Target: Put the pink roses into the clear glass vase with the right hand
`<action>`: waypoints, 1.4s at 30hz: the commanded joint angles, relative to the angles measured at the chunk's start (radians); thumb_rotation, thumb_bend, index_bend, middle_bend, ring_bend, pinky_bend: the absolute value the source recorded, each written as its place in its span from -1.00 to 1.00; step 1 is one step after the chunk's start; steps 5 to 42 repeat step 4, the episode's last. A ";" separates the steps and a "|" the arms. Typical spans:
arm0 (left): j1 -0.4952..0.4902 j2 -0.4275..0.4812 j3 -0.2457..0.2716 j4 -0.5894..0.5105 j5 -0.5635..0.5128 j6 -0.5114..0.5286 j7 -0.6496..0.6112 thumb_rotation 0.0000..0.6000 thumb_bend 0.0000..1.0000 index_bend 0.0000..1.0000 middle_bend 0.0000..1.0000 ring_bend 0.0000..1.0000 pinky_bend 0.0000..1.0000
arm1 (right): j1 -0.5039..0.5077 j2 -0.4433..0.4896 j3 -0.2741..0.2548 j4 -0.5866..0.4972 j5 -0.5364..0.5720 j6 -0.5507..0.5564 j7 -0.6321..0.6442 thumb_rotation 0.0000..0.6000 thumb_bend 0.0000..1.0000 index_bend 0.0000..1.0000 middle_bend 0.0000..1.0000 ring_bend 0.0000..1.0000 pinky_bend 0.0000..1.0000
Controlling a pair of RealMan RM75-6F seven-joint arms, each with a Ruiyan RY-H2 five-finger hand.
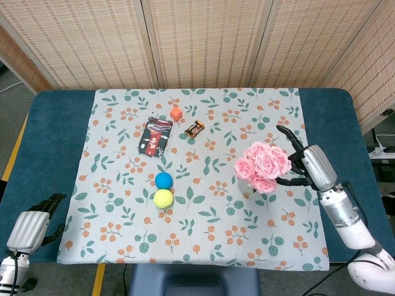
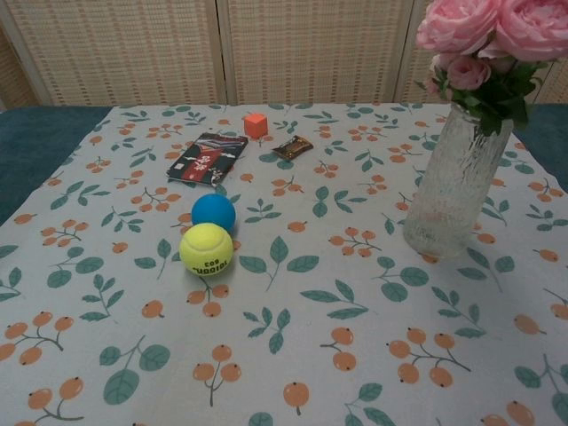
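Note:
The pink roses (image 1: 262,165) (image 2: 484,40) stand in the clear glass vase (image 2: 453,186), their blooms above its rim and their stems down inside. Only a little of the vase (image 1: 248,185) shows under the blooms in the head view. My right hand (image 1: 303,165) is just right of the roses, fingers spread apart and holding nothing. My left hand (image 1: 31,226) is held above the table's near left corner, far from the vase, its fingers loosely apart and empty. Neither hand appears in the chest view.
A blue ball (image 1: 163,180) and a yellow tennis ball (image 1: 163,198) lie mid-cloth. Farther back lie a dark packet (image 1: 155,137), an orange cube (image 1: 176,113) and a brown wrapper (image 1: 195,129). The floral cloth (image 1: 123,234) covers the blue table.

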 commanded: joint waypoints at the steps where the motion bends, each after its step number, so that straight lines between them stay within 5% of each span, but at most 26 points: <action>1: 0.000 0.001 0.001 0.000 -0.001 -0.001 0.000 1.00 -0.26 -0.71 -0.70 -0.47 -0.15 | -0.162 -0.009 -0.043 -0.032 -0.014 0.205 -0.299 1.00 -0.90 -0.65 1.00 0.99 1.00; 4: 0.001 0.001 0.001 -0.002 0.002 0.003 0.001 1.00 -0.26 -0.71 -0.70 -0.47 -0.15 | -0.252 -0.074 -0.055 0.031 -0.010 0.340 -0.472 1.00 -0.90 -0.82 0.91 0.95 1.00; 42: 0.001 0.001 0.001 -0.002 0.002 0.003 0.001 1.00 -0.26 -0.71 -0.70 -0.47 -0.15 | -0.252 -0.074 -0.055 0.031 -0.010 0.340 -0.472 1.00 -0.90 -0.82 0.91 0.95 1.00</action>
